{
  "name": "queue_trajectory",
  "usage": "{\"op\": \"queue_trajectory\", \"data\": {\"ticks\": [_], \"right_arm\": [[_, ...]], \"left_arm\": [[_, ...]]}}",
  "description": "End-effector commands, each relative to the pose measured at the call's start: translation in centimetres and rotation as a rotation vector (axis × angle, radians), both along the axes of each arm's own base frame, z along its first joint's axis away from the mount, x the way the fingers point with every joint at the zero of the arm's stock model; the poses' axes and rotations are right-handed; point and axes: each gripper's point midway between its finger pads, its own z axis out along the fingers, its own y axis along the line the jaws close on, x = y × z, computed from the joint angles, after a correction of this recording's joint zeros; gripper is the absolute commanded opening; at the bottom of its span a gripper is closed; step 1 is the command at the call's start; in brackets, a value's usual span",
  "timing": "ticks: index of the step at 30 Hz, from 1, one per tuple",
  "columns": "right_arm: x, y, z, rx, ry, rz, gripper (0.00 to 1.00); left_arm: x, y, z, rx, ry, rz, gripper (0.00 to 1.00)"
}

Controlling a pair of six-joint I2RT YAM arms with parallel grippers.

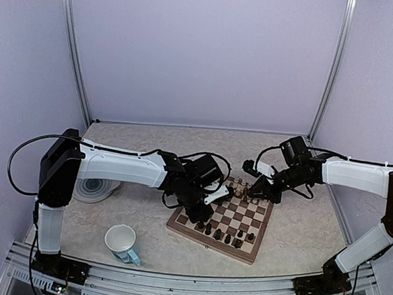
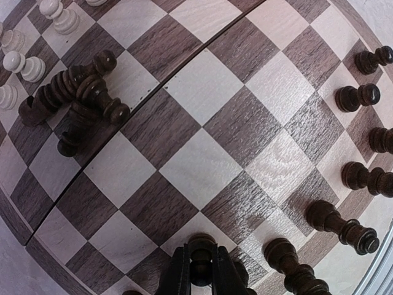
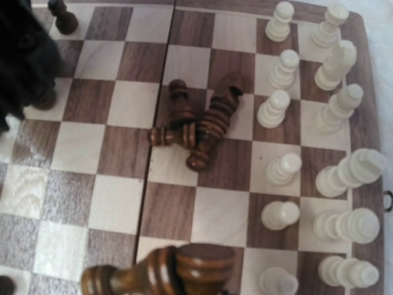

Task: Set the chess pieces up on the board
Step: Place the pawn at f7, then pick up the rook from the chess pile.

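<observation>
The checkered wooden board (image 1: pixel 238 239) lies at the table's middle. My left gripper (image 2: pixel 201 273) is shut on a small dark pawn (image 2: pixel 201 253) standing on a square near the board's edge, beside a row of standing dark pieces (image 2: pixel 359 96). Several dark pieces lie in a heap (image 2: pixel 80 101) near the board's centre, also in the right wrist view (image 3: pixel 202 123). Cream-white pieces (image 3: pixel 334 117) stand in two rows on the far side. My right gripper (image 1: pixel 257 191) hovers over the white side, holding a large dark piece (image 3: pixel 166 270) sideways; its fingers are hidden.
A white and blue mug (image 1: pixel 122 242) stands near the front left of the board. A round grey swirl plate (image 1: pixel 96 189) lies at the left, partly under the left arm. The left arm's black end (image 3: pixel 24 55) shows in the right wrist view.
</observation>
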Motion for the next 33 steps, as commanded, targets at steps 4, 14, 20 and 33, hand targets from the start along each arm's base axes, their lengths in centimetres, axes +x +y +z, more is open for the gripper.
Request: {"op": "queue_trajectory", "data": {"ticks": [4,14,20,33], "right_arm": [[0.2,-0.1,0.8,0.022,-0.020,-0.001,0.00],[0.2,-0.1,0.9,0.026,-0.021,-0.003,0.00],[0.2,0.0,0.9,0.028,-0.017,-0.004,0.00],[1.2,1.1,3.8,0.114,-0.016,-0.041,0.00]], "left_arm": [[0.0,-0.6,0.5,-0.005,-0.011,-0.017,0.10],[0.6,-1.0,2.2,-0.038,-0.051,-0.001,0.19],[0.7,-1.0,4.7,-0.092,-0.057,-0.003,0.23],[4.4,-3.2,11.6,-0.438,-0.127,0.226,0.34]]}}
